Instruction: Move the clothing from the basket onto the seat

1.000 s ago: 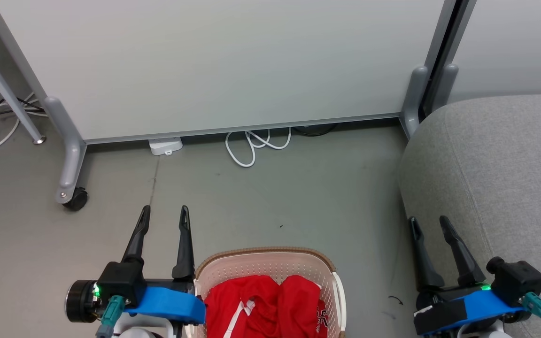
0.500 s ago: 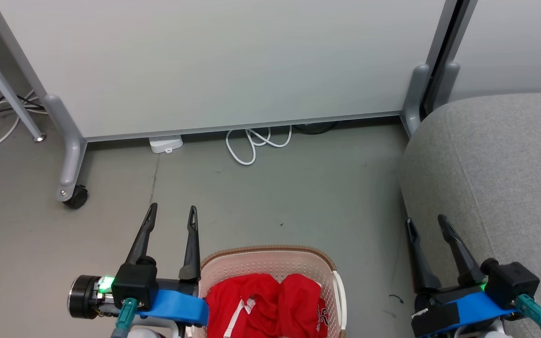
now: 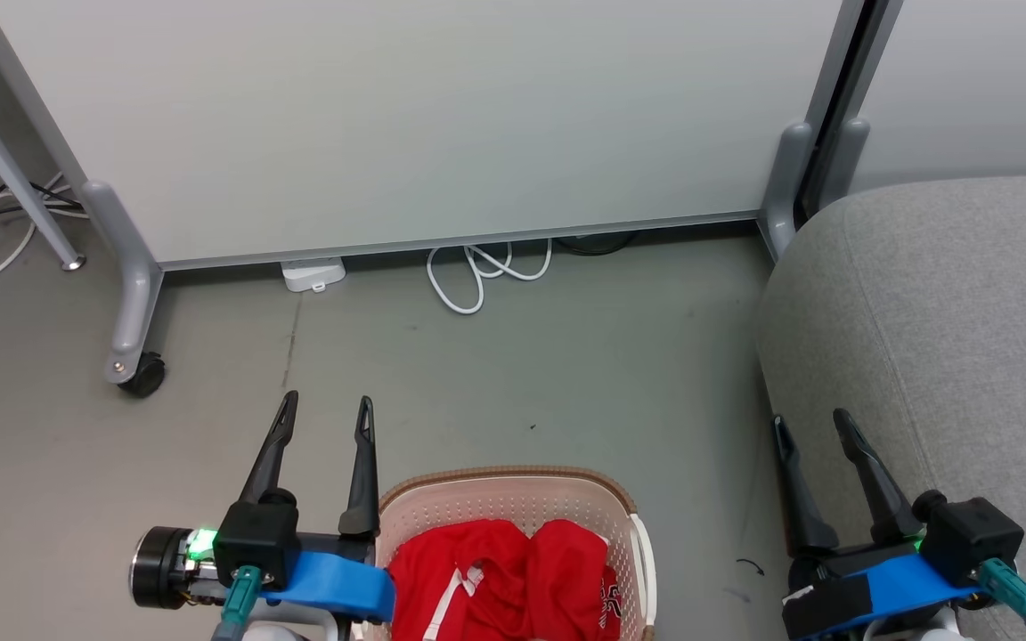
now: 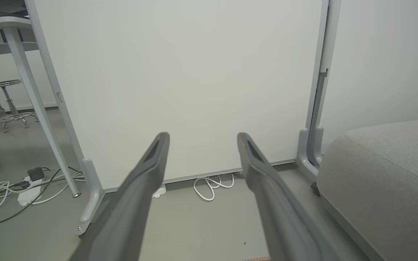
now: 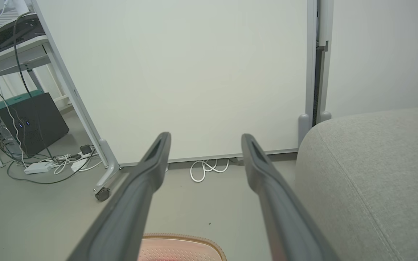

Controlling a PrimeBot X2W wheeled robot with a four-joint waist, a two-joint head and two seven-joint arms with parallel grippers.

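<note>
The cream perforated basket (image 3: 513,499) with a brown rim sits on the floor at the bottom centre of the head view, its rim (image 5: 183,238) also peeking into the right wrist view. Red clothing (image 3: 500,579) lies piled inside it, one piece showing white stripe trim. My left gripper (image 3: 326,408) hovers open and empty just left of the basket. At the lower right my right gripper (image 3: 809,420) stands open and empty beside the light-grey sofa seat (image 3: 949,338). In the wrist views, the left gripper (image 4: 202,137) and the right gripper (image 5: 205,137) each point at the white panel.
A white partition panel (image 3: 406,116) on grey wheeled feet (image 3: 132,356) stands ahead. A coiled white cable (image 3: 482,271) and a white adapter (image 3: 313,276) lie at its base. Cables and a power strip (image 5: 40,167) lie at the left under a desk. Grey floor separates basket and sofa.
My left gripper has barely moved, still close to the basket's left side. The right gripper has barely moved. The head view has barely changed.
</note>
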